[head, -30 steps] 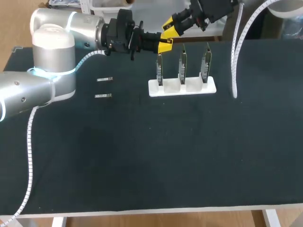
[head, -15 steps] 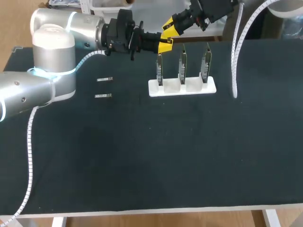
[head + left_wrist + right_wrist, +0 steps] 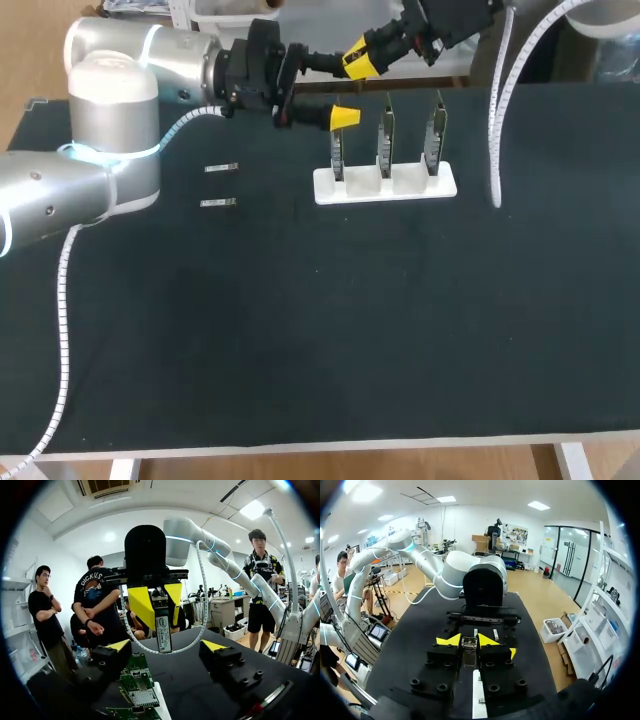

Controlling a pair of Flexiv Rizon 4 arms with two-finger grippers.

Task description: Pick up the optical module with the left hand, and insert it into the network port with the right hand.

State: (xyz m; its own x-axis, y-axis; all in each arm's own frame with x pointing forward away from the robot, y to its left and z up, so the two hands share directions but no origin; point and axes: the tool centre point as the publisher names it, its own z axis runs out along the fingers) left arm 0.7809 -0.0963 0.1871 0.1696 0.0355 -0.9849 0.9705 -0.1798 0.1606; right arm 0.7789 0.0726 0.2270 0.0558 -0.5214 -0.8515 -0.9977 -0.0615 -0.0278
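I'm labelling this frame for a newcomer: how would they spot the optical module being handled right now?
Find the white stand of three upright circuit boards on the black table. Near its left end, in the air, the right gripper is shut on a small silvery optical module; the two spare modules lie flat on the table.

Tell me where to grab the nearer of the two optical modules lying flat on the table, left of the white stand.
Grip the nearer module across its two long edges, near mid-length, coming straight down from above. It is a slim bar lying flat on the table, so only its top and sides are exposed. The farther module lies apart from it, probably leaving room on both sides.
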